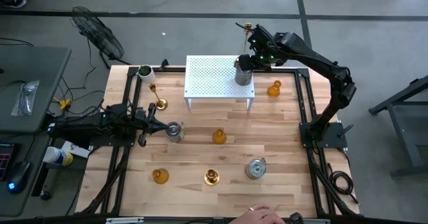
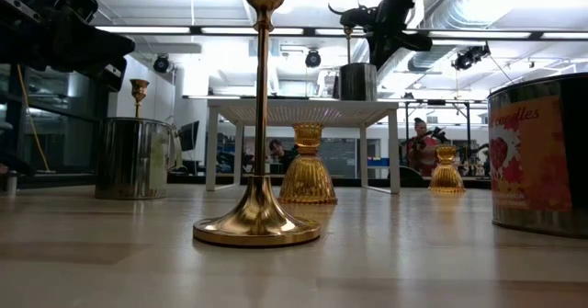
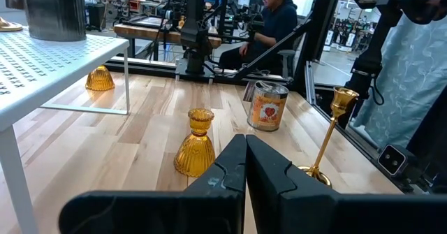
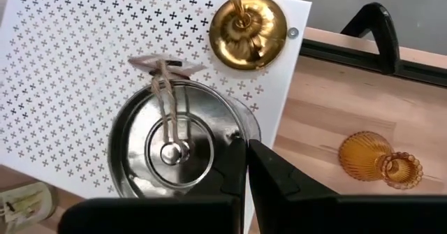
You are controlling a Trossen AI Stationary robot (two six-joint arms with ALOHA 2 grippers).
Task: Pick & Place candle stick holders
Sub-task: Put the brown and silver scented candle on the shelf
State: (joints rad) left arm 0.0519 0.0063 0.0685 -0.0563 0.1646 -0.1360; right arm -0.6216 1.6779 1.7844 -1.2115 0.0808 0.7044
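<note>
On the white perforated rack [image 1: 207, 77] stand a silver cup [image 4: 174, 147] and a gold stick [image 4: 248, 22], each on its base near the rack's right end. My right gripper [image 4: 246, 144] hangs shut on the silver cup's rim, pointing steeply down, with the rim held. My left gripper [image 3: 246, 140] waits shut and level at the table's left. A second silver cup [image 1: 174, 132] stands beside its tip; I cannot tell whether they touch. On the table stand amber holders [image 1: 274, 89] [image 1: 219, 137] [image 1: 160, 176], gold sticks [image 1: 160, 105] [image 1: 211, 177] and a labelled silver cup [image 1: 256, 168].
A white cup [image 1: 145, 71] stands at the table's far left corner. Black frame rails [image 1: 304, 103] run along the table's sides. A person's hand [image 1: 254, 211] shows at the near edge, and a person [image 3: 276, 17] sits beyond the table.
</note>
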